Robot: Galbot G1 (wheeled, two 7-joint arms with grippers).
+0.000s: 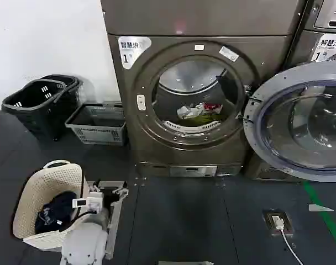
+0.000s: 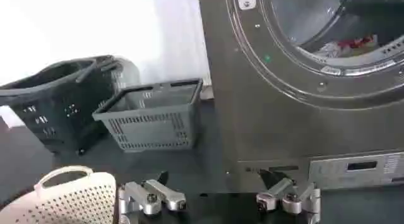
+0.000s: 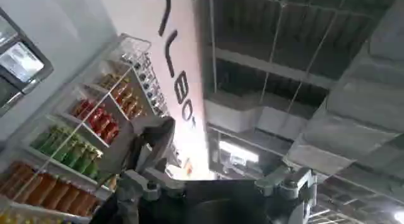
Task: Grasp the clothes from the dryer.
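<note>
Left tool (image 2: pixel 219 199) is hanging low over the dark floor with its fingers (image 2: pixel 153 198) spread apart and gripping nothing, sitting beside a cream perforated basket (image 1: pixel 43 190) that is holding a dark navy garment (image 1: pixel 56 211), with a black basket (image 1: pixel 38 102) and a grey crate (image 1: pixel 99 122) standing against the white wall further back. Moving rightward, the dryer (image 1: pixel 201 99) is standing with its round door (image 1: pixel 298 121) swung open, and the clothes (image 1: pixel 200 112) are lying in a small white, yellow-green and red heap on the bottom of the steel drum. Right tool (image 3: pixel 218 187) is pointing up toward the ceiling and a shelf of bottles (image 3: pixel 76 143), its fingers apart and empty.
</note>
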